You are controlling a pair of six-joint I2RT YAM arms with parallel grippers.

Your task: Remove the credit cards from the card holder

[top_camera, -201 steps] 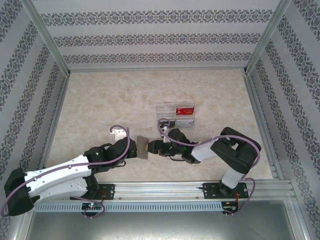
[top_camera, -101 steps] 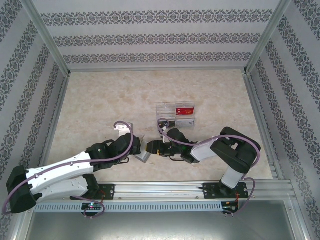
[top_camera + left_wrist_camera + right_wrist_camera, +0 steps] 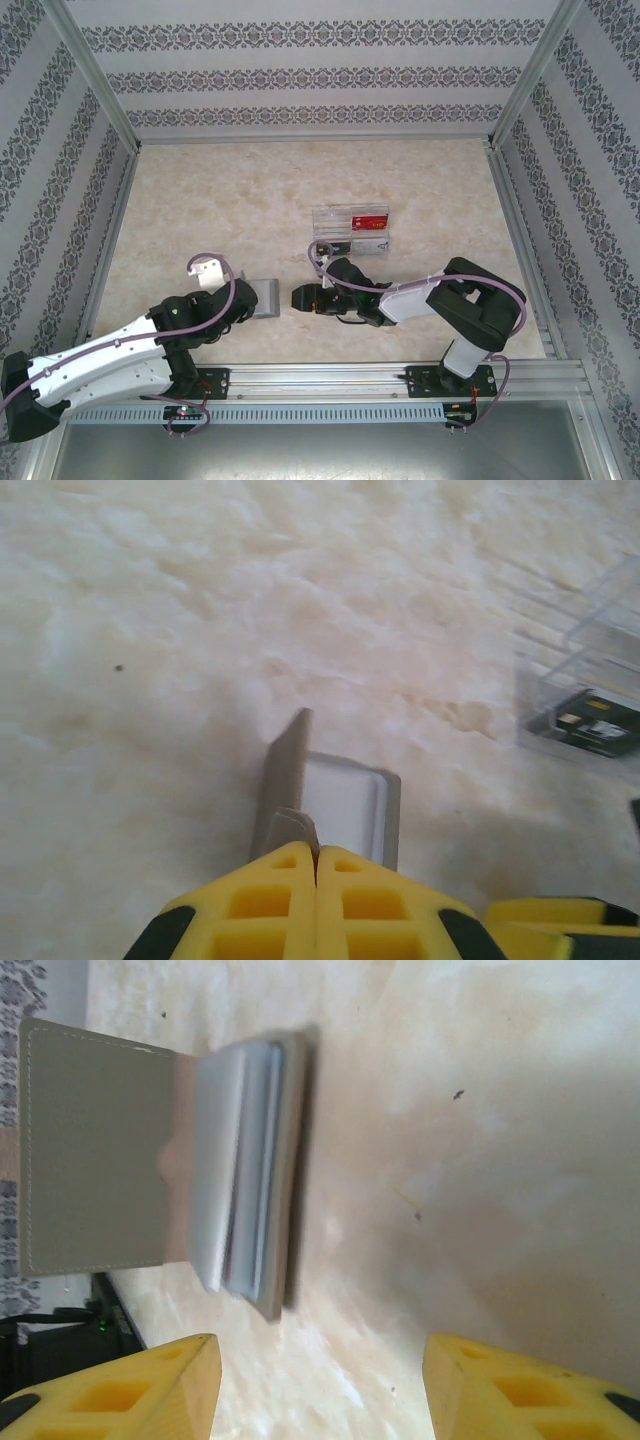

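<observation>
The grey card holder (image 3: 265,297) stands open on the table between the two grippers. My left gripper (image 3: 317,855) is shut on its little tab (image 3: 291,828), and a white card (image 3: 340,798) lies in the open panel. In the right wrist view the holder's grey panel (image 3: 95,1145) faces me with light cards (image 3: 235,1175) edge-on beside it. My right gripper (image 3: 320,1385) is open, a short way from the holder and not touching it. A red card (image 3: 370,220) and a dark card (image 3: 590,720) sit in the clear tray.
The clear acrylic tray (image 3: 318,215) stands just beyond the right gripper (image 3: 298,298), right of the table's centre. Aluminium frame rails and patterned walls close in the table on all sides. Bare marble surface spreads to the left and far side.
My left arm has drawn back to the left, carrying the card holder with it by the tab. The right gripper now stands apart from the holder, which has opened.
</observation>
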